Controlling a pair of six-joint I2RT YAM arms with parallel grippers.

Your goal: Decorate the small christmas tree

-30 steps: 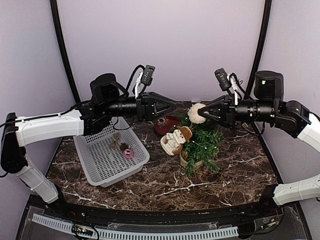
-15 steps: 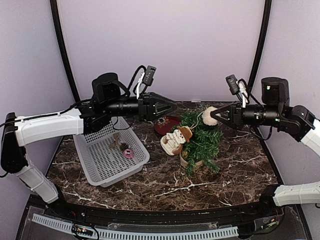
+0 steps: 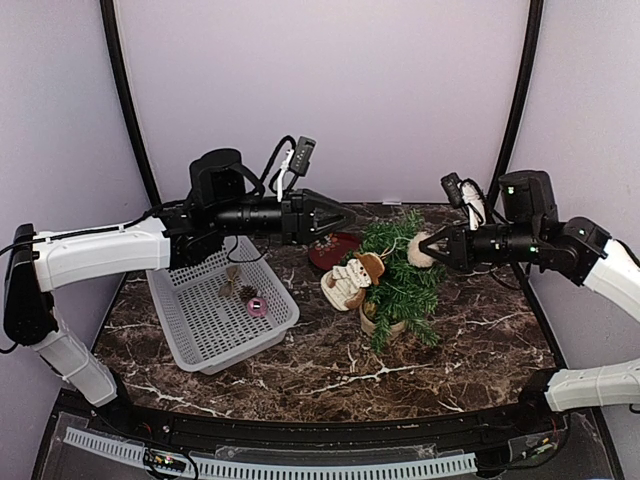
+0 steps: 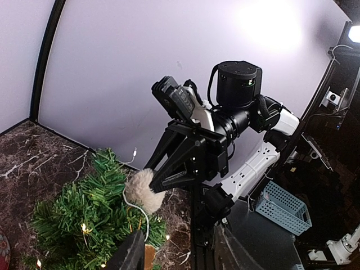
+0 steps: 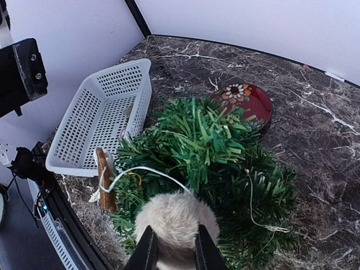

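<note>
The table [image 3: 300, 370] is dark brown marble with white veins. The basket [image 3: 165, 300] is white with a grid of small holes; in it lie a brown pine cone [image 3: 247, 292] and a pink ring [image 3: 257, 306]. The tree [image 3: 410, 285] is dark green, dotted with tiny warm-yellow lights, in a beige pot [image 3: 372, 322]. The pom-pom [image 3: 418, 252] is cream, on a white string. The plate [image 5: 247, 101] is deep red with white-and-orange flowers. The snowman [image 3: 347, 283] is white with a brown hat. The walls [image 3: 400, 100] are pale lilac. The left gripper [image 3: 348, 213] and right gripper [image 3: 427, 248] are black, on arms that are part white, part black.
</note>
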